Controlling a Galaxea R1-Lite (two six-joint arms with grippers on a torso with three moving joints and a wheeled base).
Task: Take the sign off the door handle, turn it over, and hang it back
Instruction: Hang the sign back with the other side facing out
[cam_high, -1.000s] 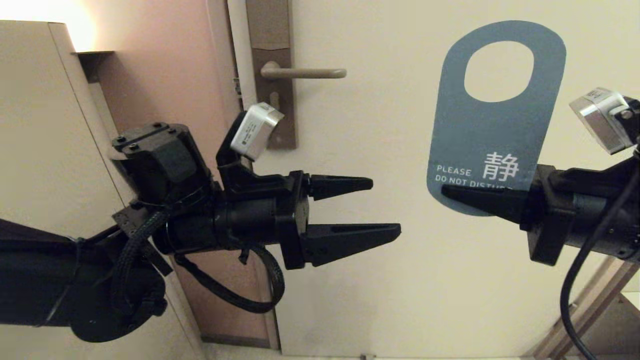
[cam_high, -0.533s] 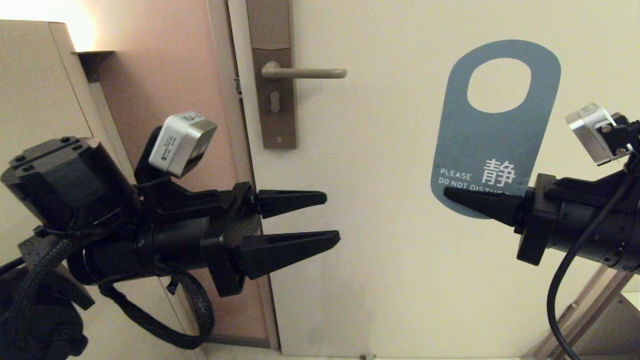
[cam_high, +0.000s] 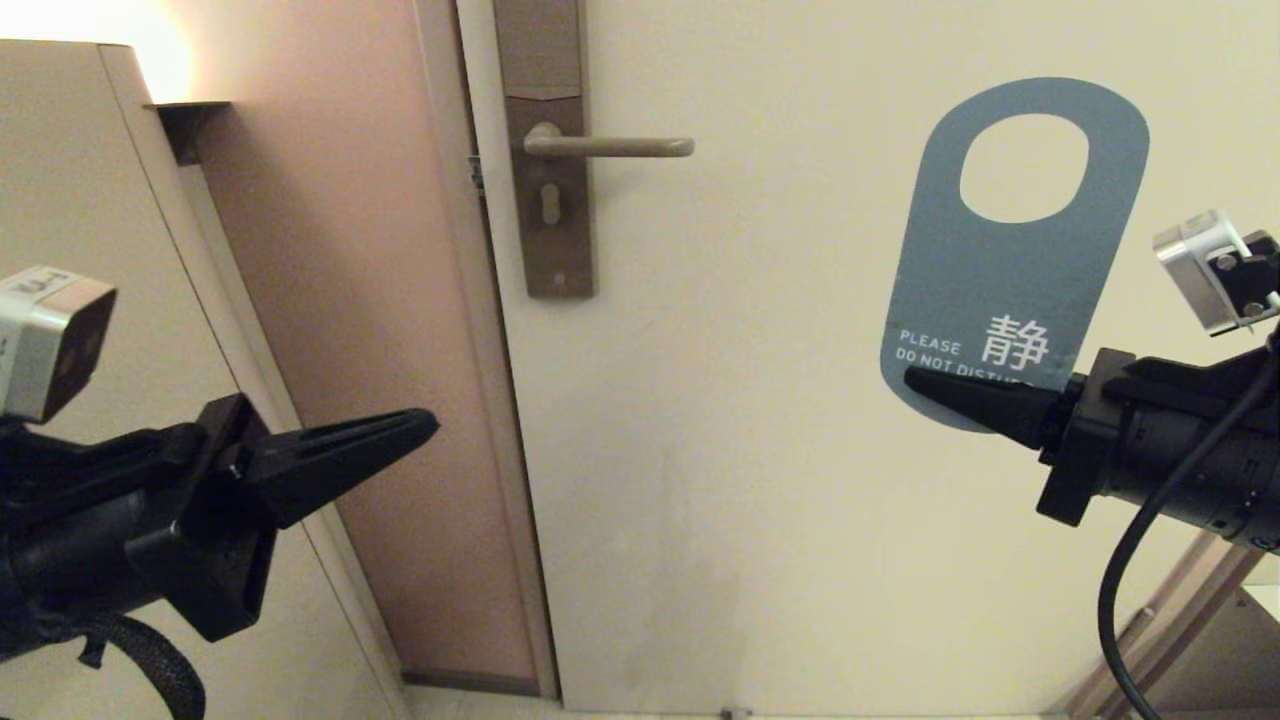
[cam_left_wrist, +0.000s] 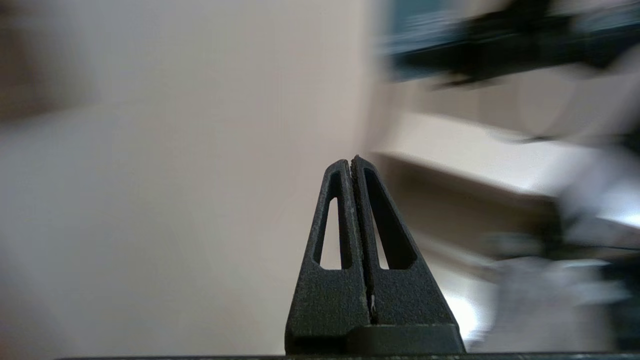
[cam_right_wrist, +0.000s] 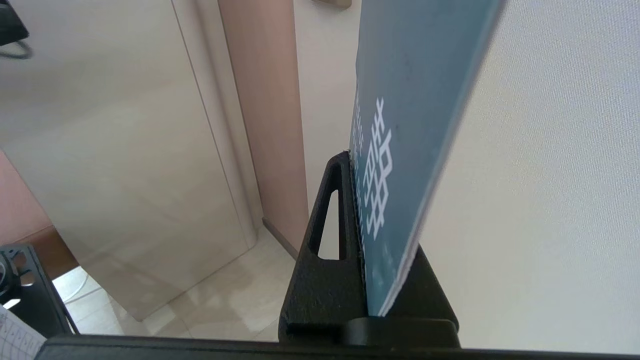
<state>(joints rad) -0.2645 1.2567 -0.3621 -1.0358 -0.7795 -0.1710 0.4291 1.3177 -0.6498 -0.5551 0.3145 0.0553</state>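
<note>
The sign (cam_high: 1010, 270) is a blue-grey card with white text and an oval hole at its top. It stands upright in front of the door, far right of the door handle (cam_high: 608, 147), which is bare. My right gripper (cam_high: 915, 380) is shut on the sign's lower end. The right wrist view shows the card (cam_right_wrist: 400, 125) clamped between the jaws of my right gripper (cam_right_wrist: 355, 156). My left gripper (cam_high: 425, 425) is shut and empty at the lower left, well below and left of the handle. It also shows in the left wrist view (cam_left_wrist: 350, 161).
The cream door (cam_high: 780, 480) fills the middle and right. A brown-grey backplate (cam_high: 545, 200) with a keyhole carries the handle. A pinkish wall panel (cam_high: 370, 300) and a beige cabinet (cam_high: 90, 180) stand on the left. A wooden frame (cam_high: 1180, 630) sits at the lower right.
My left gripper has closed and drawn back down and to the left, away from the sign. The right gripper with the sign has shifted slightly right and down.
</note>
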